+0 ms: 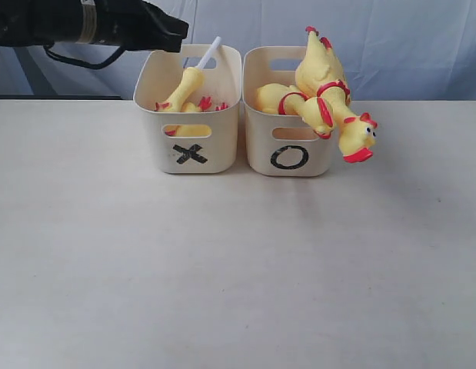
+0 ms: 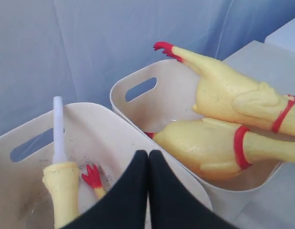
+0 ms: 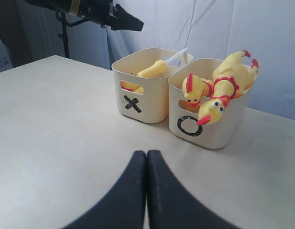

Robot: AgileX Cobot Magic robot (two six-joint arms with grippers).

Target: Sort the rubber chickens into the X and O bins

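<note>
Rubber chickens (image 1: 318, 73) are seen lying in both bins, with nothing left on the table (image 1: 222, 269).

The left gripper (image 2: 148, 155) is held above the X bin (image 1: 190, 154), its jaws pressed together on nothing. The right gripper (image 3: 147, 155) is likewise closed and empty, high over the table and well apart from the bins. A head-neck piece (image 1: 188, 84) with its white tube (image 1: 209, 52) is leaned in the X bin beside red feet. Two whole chickens are piled in the O bin (image 1: 290, 157), one draped over the front rim. The sorting is judged practically done. A clean upward withdrawal is advised, so that the jutting tube is not brushed and the overhanging chicken is not nudged out.
</note>
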